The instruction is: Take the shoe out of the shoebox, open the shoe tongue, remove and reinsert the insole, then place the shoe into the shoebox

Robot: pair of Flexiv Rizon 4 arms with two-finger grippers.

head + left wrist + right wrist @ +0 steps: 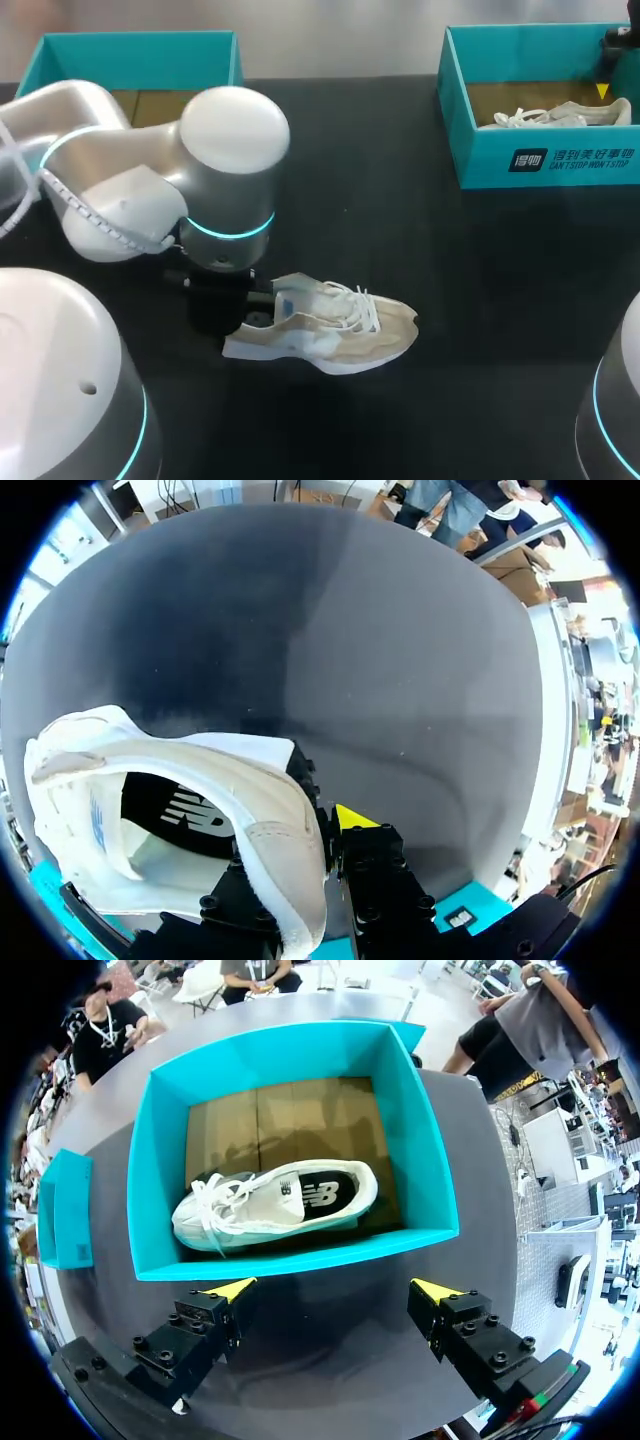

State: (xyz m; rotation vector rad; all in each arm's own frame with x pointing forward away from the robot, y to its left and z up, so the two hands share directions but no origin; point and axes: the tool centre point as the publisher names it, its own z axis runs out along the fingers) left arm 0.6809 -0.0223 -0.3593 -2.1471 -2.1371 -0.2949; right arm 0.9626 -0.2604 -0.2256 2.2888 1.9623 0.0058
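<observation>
- A cream-and-white shoe (330, 330) stands on its sole on the black table (400, 200), outside both boxes, laces up, toe pointing to the robot's right and heel toward the left arm.
- The left gripper (318, 830) meets the shoe at the heel. In the left wrist view the padded heel collar runs between its two fingers, one inside the shoe opening and one outside, so that it pinches the collar. Only one yellow tip shows, just beside the collar.
- In the head view the left arm's wrist hangs directly over the heel and hides most of that gripper.
- The right gripper (335, 1290) hovers above the near wall of the right shoebox (545, 160), fingers spread wide with nothing between them, well apart from the shoe on the table.
- A second shoe (275, 1200), white with loose laces, lies on the cardboard floor inside the right shoebox.
- The left shoebox (140, 45), also teal, sits at the far left of the table, partly hidden behind the left arm.
</observation>
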